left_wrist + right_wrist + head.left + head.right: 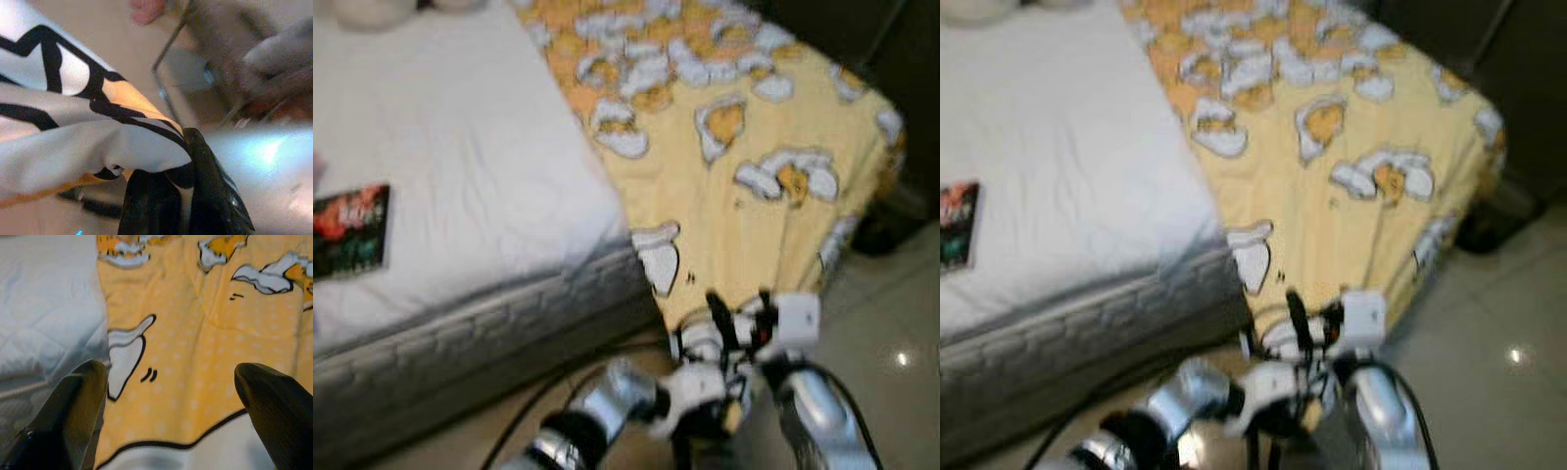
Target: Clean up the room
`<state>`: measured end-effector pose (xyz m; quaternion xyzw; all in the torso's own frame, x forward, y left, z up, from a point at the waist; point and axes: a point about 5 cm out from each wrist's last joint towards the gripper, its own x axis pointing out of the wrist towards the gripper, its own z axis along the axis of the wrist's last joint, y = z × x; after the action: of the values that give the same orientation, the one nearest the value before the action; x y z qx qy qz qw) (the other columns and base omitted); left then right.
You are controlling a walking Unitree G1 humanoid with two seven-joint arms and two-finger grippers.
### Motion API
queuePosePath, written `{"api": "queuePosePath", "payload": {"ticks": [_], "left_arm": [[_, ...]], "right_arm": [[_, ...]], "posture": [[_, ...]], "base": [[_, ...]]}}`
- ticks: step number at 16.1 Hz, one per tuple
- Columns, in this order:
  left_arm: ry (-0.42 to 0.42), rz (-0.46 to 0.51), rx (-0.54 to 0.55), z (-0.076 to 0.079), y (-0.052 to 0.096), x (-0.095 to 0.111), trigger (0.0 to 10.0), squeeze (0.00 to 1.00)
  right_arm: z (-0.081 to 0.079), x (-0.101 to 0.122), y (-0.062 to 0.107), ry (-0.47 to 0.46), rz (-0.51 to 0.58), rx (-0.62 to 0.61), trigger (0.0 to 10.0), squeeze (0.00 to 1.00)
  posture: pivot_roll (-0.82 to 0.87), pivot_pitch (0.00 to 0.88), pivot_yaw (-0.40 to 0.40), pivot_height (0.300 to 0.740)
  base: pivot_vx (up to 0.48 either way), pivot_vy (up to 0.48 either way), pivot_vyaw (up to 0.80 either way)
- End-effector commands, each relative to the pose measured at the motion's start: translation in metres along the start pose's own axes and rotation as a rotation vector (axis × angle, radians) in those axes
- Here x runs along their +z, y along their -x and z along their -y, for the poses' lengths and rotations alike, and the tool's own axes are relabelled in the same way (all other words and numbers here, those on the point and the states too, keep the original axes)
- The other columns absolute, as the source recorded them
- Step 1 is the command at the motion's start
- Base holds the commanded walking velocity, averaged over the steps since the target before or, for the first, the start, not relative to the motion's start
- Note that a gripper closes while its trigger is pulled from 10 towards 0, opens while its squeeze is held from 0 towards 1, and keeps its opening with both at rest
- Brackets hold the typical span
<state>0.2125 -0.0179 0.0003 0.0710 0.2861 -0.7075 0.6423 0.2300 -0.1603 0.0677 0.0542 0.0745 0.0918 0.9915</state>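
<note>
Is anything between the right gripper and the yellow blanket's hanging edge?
Nothing visible. The right gripper is open facing the yellow blanket with bare space between its fingers, while the left gripper is shut on the blanket's edge nearby.

No text can be read. The book (349, 231) on the mattress (460, 166) bears red lettering on its cover, too blurred to make out.
</note>
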Motion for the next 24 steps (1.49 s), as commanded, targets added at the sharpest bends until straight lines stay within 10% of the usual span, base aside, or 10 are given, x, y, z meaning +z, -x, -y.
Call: {"api": "queuePosePath", "payload": {"ticks": [1,2,3,4,8,12,15,19,24], "left_arm": [[0.174,0.179,-0.242,0.065,-0.063,0.014,10.0,0.0],[0.228,0.247,-0.261,0.061,-0.061,0.031,10.0,0.0],[0.255,0.282,-0.27,0.056,-0.059,0.043,10.0,0.66],[0.229,0.256,-0.272,0.052,-0.057,0.047,10.0,1.0],[0.163,0.126,-0.134,0.025,-0.03,0.038,10.0,1.0],[0.081,0.238,0.248,-0.022,0.037,0.031,10.0,1.0],[0.104,0.239,0.508,-0.036,0.081,0.001,10.0,1.0],[0.231,0.241,1.173,-0.061,0.15,-0.043,10.0,1.0],[0.317,0.323,1.532,-0.071,0.202,-0.048,10.0,1.0]], "right_arm": [[0.008,-0.004,-0.001,-0.014,-0.028,-0.014,10.0,0.0],[0.01,0.001,-0.009,-0.017,-0.024,0.001,10.0,0.0],[0.013,0.007,-0.018,-0.019,-0.017,0.012,10.0,0.0],[0.017,0.013,-0.025,-0.032,-0.011,0.011,10.0,0.0],[0.024,0.015,-0.042,-0.069,-0.026,0.0,10.0,0.0],[0.029,0.009,-0.04,-0.088,-0.024,-0.046,10.0,0.0],[0.031,0.001,-0.032,-0.09,-0.027,-0.07,10.0,0.0],[0.039,-0.007,-0.02,-0.032,-0.001,-0.168,10.0,0.0],[0.042,-0.011,-0.013,-0.027,0.017,-0.232,10.0,0.0]], "posture": [[-0.08,0.097,-0.003,0.74],[-0.08,0.086,-0.005,0.74],[-0.07,0.073,-0.006,0.74],[-0.06,0.056,-0.007,0.74],[-0.04,0.006,0.001,0.74],[-0.01,0.0,0.014,0.74],[0.0,0.0,0.017,0.74],[0.01,0.0,0.021,0.74],[-0.01,0.0,0.043,0.74]], "base": [[0.0,0.0,0.0],[0.0,0.0,0.0],[0.0,0.0,0.0],[0.0,0.0,0.0],[0.0,0.0,0.0],[0.0,0.0,0.0],[0.0,0.0,0.0],[0.0,0.0,0.0],[0.0,0.0,0.0]]}}
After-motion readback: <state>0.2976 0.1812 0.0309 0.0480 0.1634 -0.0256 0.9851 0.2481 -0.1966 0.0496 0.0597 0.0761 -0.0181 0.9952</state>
